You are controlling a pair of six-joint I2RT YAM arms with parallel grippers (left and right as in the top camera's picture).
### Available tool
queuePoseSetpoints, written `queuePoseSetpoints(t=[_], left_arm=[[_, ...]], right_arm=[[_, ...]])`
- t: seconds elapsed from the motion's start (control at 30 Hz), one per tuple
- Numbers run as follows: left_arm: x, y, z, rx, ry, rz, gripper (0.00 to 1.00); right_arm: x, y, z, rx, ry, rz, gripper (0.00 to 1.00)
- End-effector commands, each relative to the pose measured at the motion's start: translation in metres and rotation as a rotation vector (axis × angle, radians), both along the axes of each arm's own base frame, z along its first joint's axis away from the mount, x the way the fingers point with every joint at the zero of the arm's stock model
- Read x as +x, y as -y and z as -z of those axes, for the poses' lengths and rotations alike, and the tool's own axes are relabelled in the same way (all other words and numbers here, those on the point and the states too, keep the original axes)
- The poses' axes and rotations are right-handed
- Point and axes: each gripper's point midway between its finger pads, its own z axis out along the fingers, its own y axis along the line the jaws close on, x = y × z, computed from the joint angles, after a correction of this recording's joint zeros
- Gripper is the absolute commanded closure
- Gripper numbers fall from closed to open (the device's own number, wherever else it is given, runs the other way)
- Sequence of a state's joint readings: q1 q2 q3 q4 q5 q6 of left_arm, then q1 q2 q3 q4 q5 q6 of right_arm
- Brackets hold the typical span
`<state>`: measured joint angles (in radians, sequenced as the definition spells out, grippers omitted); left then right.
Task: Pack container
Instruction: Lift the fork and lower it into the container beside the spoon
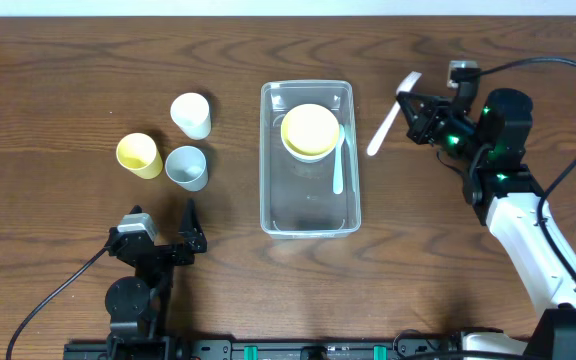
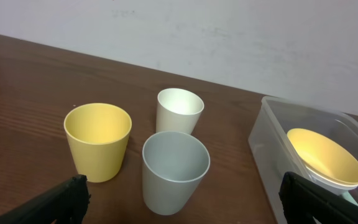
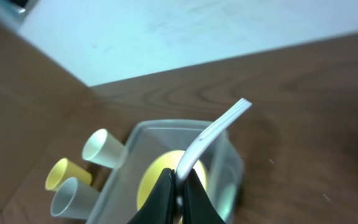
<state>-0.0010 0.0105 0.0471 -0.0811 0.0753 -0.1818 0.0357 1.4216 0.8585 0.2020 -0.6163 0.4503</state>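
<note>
The clear plastic container [image 1: 309, 220] lies mid-table with a yellow bowl [image 1: 310, 128] stacked in white bowls at its far end and a white spoon [image 1: 338, 165] along its right side. My right gripper [image 1: 408, 108] is shut on a white fork [image 1: 386, 122], held in the air right of the container; in the right wrist view the fork [image 3: 207, 140] rises from the jaws [image 3: 180, 186] above the container [image 3: 129, 152]. My left gripper [image 1: 163, 235] is open and empty, near the table's front, facing the cups [image 2: 175, 171].
Three cups stand left of the container: white [image 1: 192, 114], yellow [image 1: 139, 155], pale blue [image 1: 187, 167]. In the left wrist view the container's corner [image 2: 266, 143] with the yellow bowl [image 2: 325, 155] is at right.
</note>
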Motion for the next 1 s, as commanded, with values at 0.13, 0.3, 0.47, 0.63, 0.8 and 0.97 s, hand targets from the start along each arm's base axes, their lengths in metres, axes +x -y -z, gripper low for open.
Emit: queuePoseSetpoints(t=[0.13,0.3,0.47,0.63,0.8,0.97], left_arm=[[0.0,0.001,0.016,0.015,-0.037,0.007,0.02],[0.0,0.001,0.016,0.015,-0.037,0.007,0.02],[0.0,0.001,0.016,0.015,-0.037,0.007,0.02],[0.0,0.001,0.016,0.015,-0.037,0.007,0.02],[0.0,0.001,0.016,0.015,-0.037,0.007,0.02],[0.0,0.001,0.016,0.015,-0.037,0.007,0.02]], right_arm=[[-0.004,-0.033,-0.018,-0.039,0.089,-0.112,0.97],[0.0,-0.045,0.005,-0.045,0.032,-0.123,0.97],[0.004,-0.057,0.036,-0.053,-0.031,-0.144,0.97],[0.012,-0.062,0.059,-0.04,-0.074,-0.143,0.96],[0.016,-0.065,0.07,-0.041,-0.095,-0.148,0.94],[0.019,-0.066,0.073,-0.038,-0.105,-0.147,0.49]])
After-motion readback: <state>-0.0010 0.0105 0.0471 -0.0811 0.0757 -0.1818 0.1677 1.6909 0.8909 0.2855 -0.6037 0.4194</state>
